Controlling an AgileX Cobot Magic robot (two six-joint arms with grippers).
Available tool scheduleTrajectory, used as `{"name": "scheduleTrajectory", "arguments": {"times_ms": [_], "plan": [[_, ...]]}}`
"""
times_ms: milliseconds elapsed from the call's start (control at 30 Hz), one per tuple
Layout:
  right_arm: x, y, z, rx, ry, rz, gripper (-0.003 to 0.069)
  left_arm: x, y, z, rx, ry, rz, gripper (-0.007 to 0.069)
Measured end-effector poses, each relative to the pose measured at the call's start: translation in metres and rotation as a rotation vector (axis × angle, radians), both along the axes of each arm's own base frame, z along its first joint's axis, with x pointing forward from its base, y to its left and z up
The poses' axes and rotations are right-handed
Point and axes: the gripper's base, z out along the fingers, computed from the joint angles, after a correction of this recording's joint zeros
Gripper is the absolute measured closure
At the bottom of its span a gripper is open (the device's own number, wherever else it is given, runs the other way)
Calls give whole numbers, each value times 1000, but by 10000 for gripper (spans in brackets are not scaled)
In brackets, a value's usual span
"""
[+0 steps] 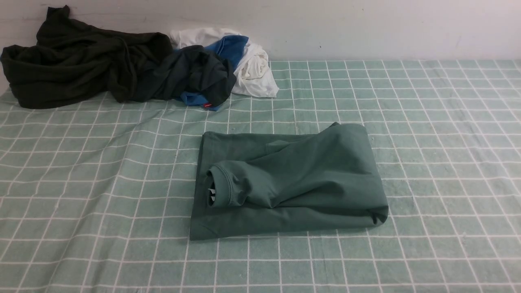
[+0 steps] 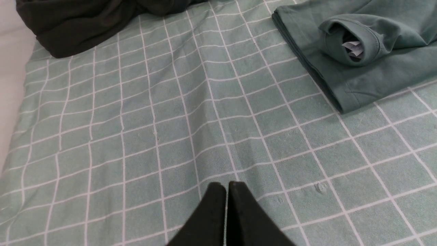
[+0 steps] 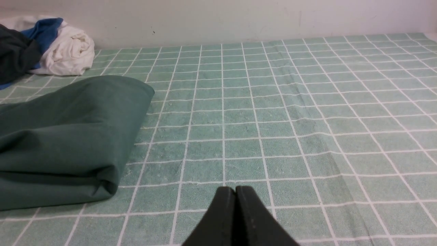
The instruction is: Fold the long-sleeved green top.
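The green long-sleeved top (image 1: 293,183) lies folded into a thick rectangle in the middle of the gridded sheet, its ribbed neck turned toward the left with a white label showing inside. The left wrist view shows that neck end of the top (image 2: 358,44); my left gripper (image 2: 226,186) hovers over bare sheet well short of it, shut and empty. The top's other end (image 3: 68,136) fills one side of the right wrist view, and my right gripper (image 3: 235,189) sits apart from it over the sheet, shut and empty. Neither arm appears in the front view.
A very dark olive-black garment (image 1: 81,65) is heaped at the back left, with a pile of dark, blue and white clothes (image 1: 228,65) beside it. The pale green sheet with white grid lines (image 1: 427,122) covers the table up to the white wall.
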Motion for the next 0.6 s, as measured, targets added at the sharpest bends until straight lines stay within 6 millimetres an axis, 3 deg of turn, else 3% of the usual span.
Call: {"name": "scheduleTrajectory", "arguments": {"times_ms": [600], "plan": [[0, 0, 0, -1, 1, 0, 673, 1, -2, 2, -31, -24, -14, 628]]}}
